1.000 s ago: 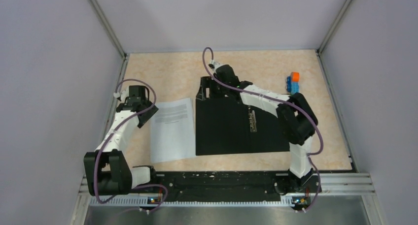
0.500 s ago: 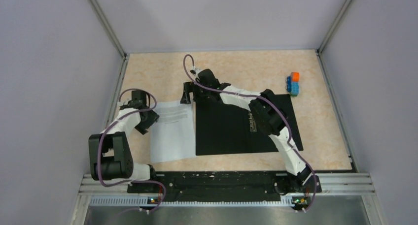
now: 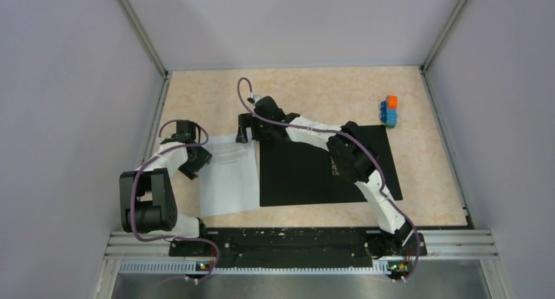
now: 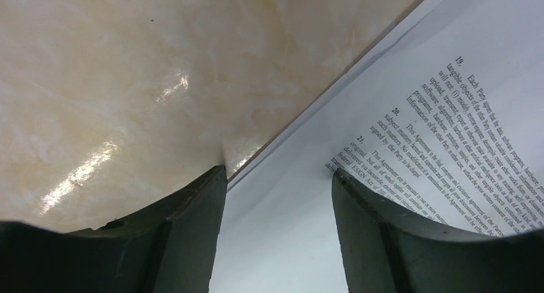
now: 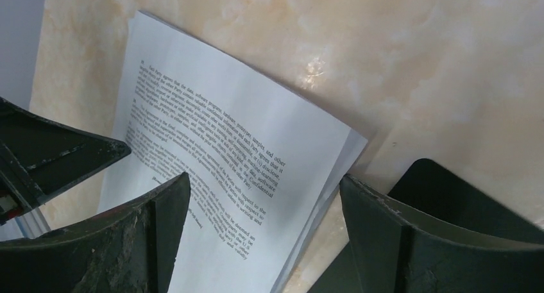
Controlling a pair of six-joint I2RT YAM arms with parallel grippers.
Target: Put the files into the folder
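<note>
The files [image 3: 229, 178] are a stack of white printed sheets lying flat on the table, just left of the folder [image 3: 307, 181], which lies open with its black inside up. My left gripper [image 3: 192, 160] is open at the sheets' left edge. In the left wrist view its jaws [image 4: 279, 177] straddle that edge, one fingertip [image 4: 212, 184] on the table and the other on the files [image 4: 410, 100]. My right gripper [image 3: 245, 129] is open over the sheets' far right corner. It straddles the files' [image 5: 218, 133] right edge, beside the folder's corner [image 5: 462, 197].
A small orange-and-blue toy block stack [image 3: 390, 110] stands at the far right, behind the folder. The right arm [image 3: 350, 156] reaches across the folder and covers most of its centre. Grey walls close in the table on three sides.
My right gripper has swung left from the folder's far left corner to the files' far right corner, its jaws widening. My left gripper has come down onto the sheets' left edge.
</note>
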